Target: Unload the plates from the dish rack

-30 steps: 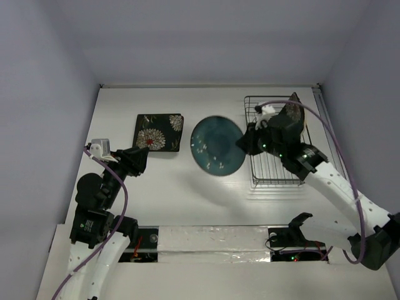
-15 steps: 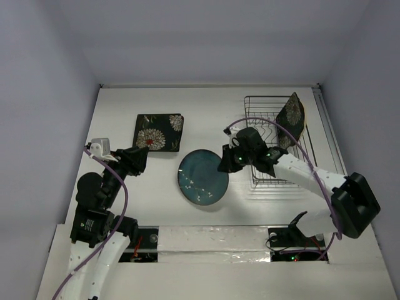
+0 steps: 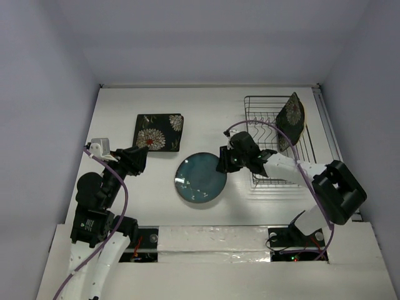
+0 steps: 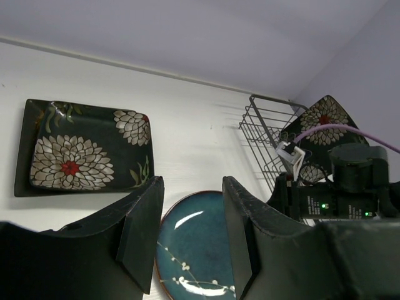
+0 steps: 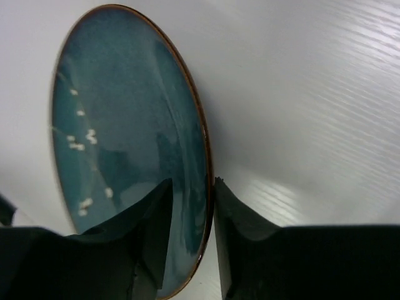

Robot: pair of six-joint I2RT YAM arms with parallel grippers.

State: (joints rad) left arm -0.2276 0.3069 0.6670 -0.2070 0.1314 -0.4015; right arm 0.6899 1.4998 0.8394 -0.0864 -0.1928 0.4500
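While the top view shows the right gripper pinching the right rim of the round teal plate at mid-desk, a flowered square plate lies toward the far left corner. A second square plate stands in the rack by the right edge.

Left wrist view: the left gripper hangs spread, holding nothing.

Right wrist view: the rim is clamped, but I cannot tell whether the plate lies flat. Settle it fully down before letting go.

Open table between square plate and rack, round plate and right arm blocking the middle
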